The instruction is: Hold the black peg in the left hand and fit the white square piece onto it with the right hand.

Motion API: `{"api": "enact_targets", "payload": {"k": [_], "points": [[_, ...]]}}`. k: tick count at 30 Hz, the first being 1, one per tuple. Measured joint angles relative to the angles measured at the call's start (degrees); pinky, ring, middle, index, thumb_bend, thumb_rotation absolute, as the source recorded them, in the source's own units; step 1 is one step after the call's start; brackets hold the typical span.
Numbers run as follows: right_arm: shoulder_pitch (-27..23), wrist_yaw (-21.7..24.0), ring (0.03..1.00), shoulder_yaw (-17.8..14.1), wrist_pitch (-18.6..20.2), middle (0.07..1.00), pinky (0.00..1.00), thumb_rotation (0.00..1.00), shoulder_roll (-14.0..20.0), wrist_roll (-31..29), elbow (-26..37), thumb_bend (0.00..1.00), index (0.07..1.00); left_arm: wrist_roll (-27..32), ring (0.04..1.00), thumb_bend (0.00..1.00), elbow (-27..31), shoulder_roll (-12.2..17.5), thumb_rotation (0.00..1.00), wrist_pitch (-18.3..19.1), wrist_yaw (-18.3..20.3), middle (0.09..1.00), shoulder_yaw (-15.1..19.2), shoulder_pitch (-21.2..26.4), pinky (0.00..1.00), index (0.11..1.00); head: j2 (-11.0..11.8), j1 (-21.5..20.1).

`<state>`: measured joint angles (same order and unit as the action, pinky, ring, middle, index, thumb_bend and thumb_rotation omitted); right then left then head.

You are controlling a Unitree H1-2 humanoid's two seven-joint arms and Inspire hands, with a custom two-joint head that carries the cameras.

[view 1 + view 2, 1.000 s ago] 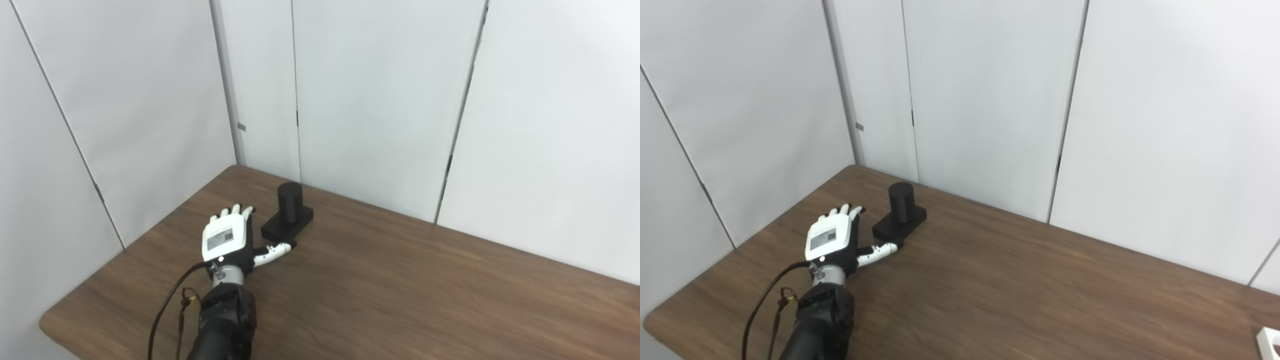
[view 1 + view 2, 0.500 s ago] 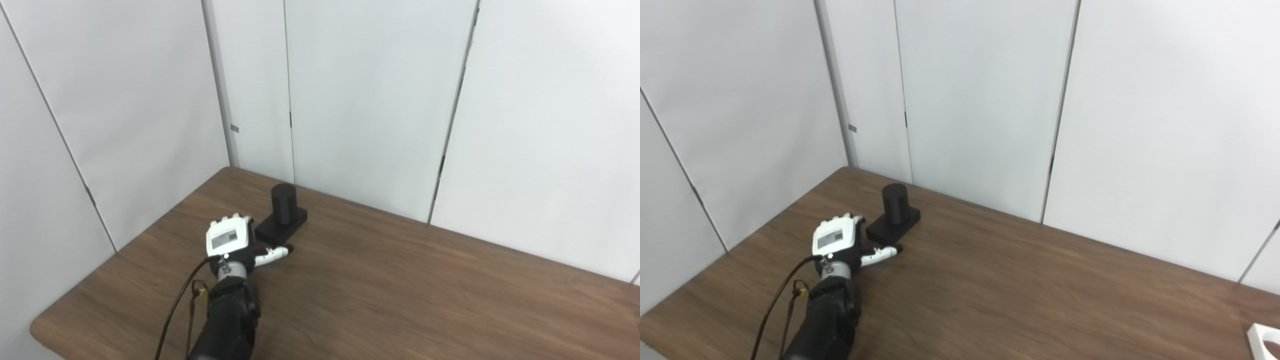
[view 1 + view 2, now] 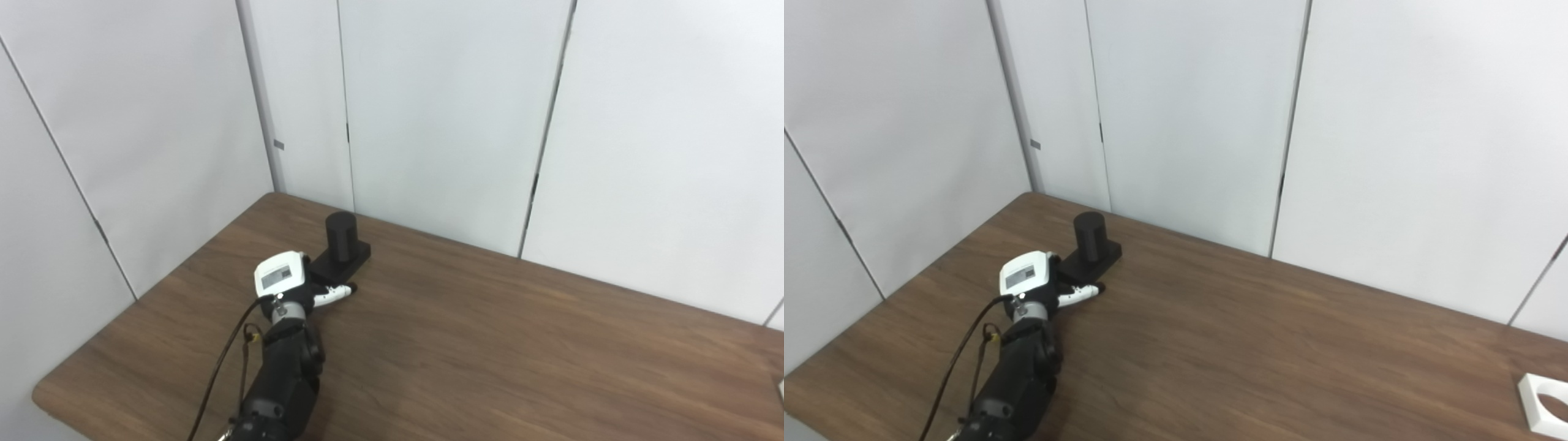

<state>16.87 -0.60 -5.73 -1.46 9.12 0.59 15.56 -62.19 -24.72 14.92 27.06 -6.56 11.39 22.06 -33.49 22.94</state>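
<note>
Now the left hand (image 3: 283,283) sits right against the near end of the black peg's (image 3: 341,231) flat base (image 3: 340,262), whereas a second ago it lay just short of it with its fingers spread flat and visible beyond the white back plate. Those fingers are now tucked out of sight under the hand, curled toward the base, and only the white thumb (image 3: 332,293) shows, stretched along the base's near edge. Whether they actually clamp the base cannot be told from here. Both head cameras have also swung, so the whole scene sits differently in the picture; the peg itself appears not to have moved on the table.

By my reading, the grasp on the peg is being formed but the lift is not yet begun, and the right hand is not in view at all.

The peg is a matte black upright cylinder on a low rectangular block, standing at the far left of the wood-grain table (image 3: 490,343). The white square piece (image 3: 1543,409), a flat smooth plate with a round hole, lies at the near right edge, well apart from the peg.
</note>
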Motion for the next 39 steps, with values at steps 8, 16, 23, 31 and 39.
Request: {"api": "enact_targets", "payload": {"k": [8,16,23,31,39], "points": [[0.22,0.04,0.851,0.15,-0.11,0.836,0.86,1.0,-0.3,-0.02,0.25,0.81,0.866,3.34,0.836,0.9,-5.04,0.71,0.6,-0.1,-5.19,0.815,0.09,3.03,0.85,0.738,-0.18,-0.35],[0.69,0.12,0.86,0.43,0.0,0.841,0.9,1.0,-0.57,0.02,0.67,0.79,0.873,5.69,0.797,0.75,-5.16,0.73,0.45,-0.1,-7.83,0.772,-0.98,3.03,0.81,0.644,-0.35,-0.7],[0.77,0.12,0.872,0.65,0.98,0.848,0.92,1.0,-0.67,0.55,1.85,0.76,0.88,12.1,0.784,0.52,-5.16,1.35,0.07,-0.97,-12.1,0.743,-3.57,2.76,0.8,0.483,-0.35,-0.79],[0.76,0.13,0.876,0.74,0.97,0.852,0.93,1.0,-0.67,0.92,1.84,0.75,0.887,17.87,0.78,0.52,-4.76,2.55,0.05,-2.28,-15.54,0.735,-6.32,2.02,0.75,0.48,-0.35,-1.23],[0.79,0.14,0.914,1.3,1.08,0.883,0.95,1.0,-0.79,1.34,1.85,0.77,0.918,20.61,0.742,0.52,-2.36,3.42,0.05,-2.21,-15.93,0.703,-8.08,0.74,0.68,0.481,-0.7,-3.6]]}}
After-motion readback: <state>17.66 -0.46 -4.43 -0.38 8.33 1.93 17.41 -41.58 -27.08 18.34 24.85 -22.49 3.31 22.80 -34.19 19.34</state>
